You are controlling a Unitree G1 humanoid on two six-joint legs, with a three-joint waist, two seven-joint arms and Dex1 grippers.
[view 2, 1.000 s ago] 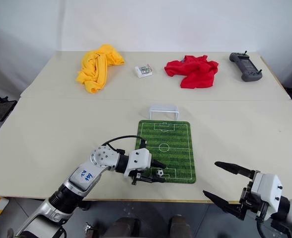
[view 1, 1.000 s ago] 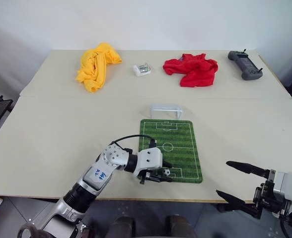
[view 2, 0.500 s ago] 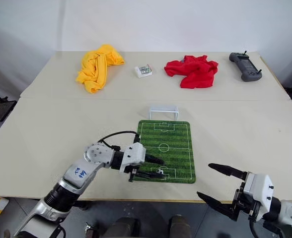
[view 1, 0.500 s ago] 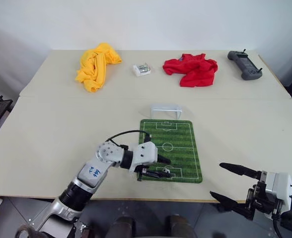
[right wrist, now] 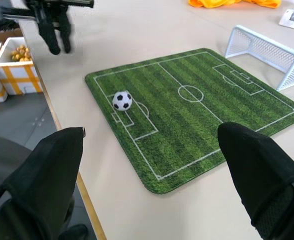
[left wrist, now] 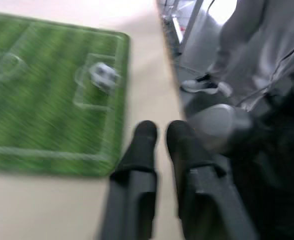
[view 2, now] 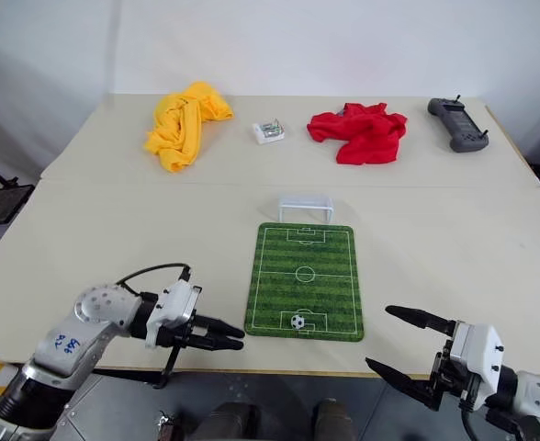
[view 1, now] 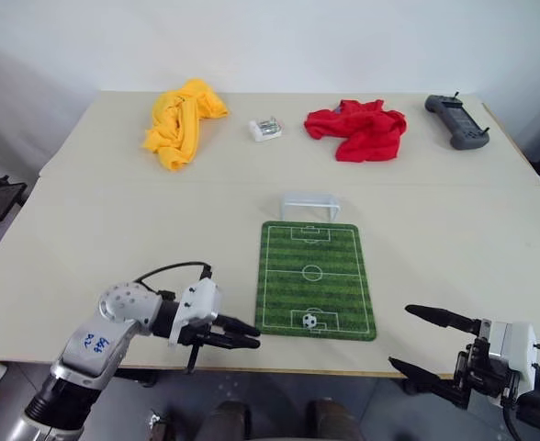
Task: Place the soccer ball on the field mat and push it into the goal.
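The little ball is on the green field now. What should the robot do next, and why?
Probably bring the shut left gripper back behind the soccer ball to nudge it forward. The ball sits free in the near penalty box of the field mat, and the goal stands at the far end.

Even, bright overhead light; no glare.
Soft shadows under the goal [view 1: 308,203] and cloths. Left wrist view smeared by motion blur: field mat [left wrist: 52,95] and soccer ball [left wrist: 103,74] indistinct. Right wrist view sharp, near fingers [right wrist: 42,175] soft.
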